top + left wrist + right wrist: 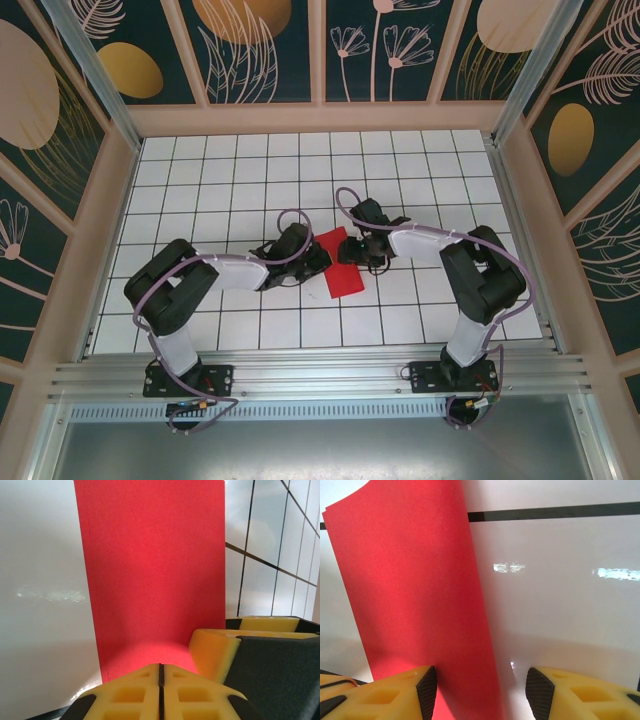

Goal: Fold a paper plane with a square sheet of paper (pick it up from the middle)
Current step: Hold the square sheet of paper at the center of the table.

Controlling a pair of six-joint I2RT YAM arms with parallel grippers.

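The square sheet of paper (340, 264), bright red and folded over into a narrow rectangle, lies flat near the middle of the white grid tabletop (220, 180), between the tips of the two arms. From the top camera its long axis runs from far to near, with the near end leaning slightly right. Both ends are blunt, with no point. The left arm's fingers (318, 258) touch its left long edge and the right arm's fingers (354, 250) straddle its right long edge partway along. The same camera takes in the dark wall panels (260, 50) with tan leaf and flower shapes. The left wrist camera looks along the paper (150, 570) and shows a thin doubled edge down its left side. Here the left arm's yellow fingers (130, 695) are clenched pad to pad at the paper's near edge; I cannot tell whether any paper is nipped between them. A yellow and black finger of the right arm (220, 645) rests on the sheet just beside them. The right wrist camera shows the paper (415, 590) with a far corner lifted and curved, two layers showing. The right arm's fingers (385, 695) stand apart, released, with the paper's right edge running between them.
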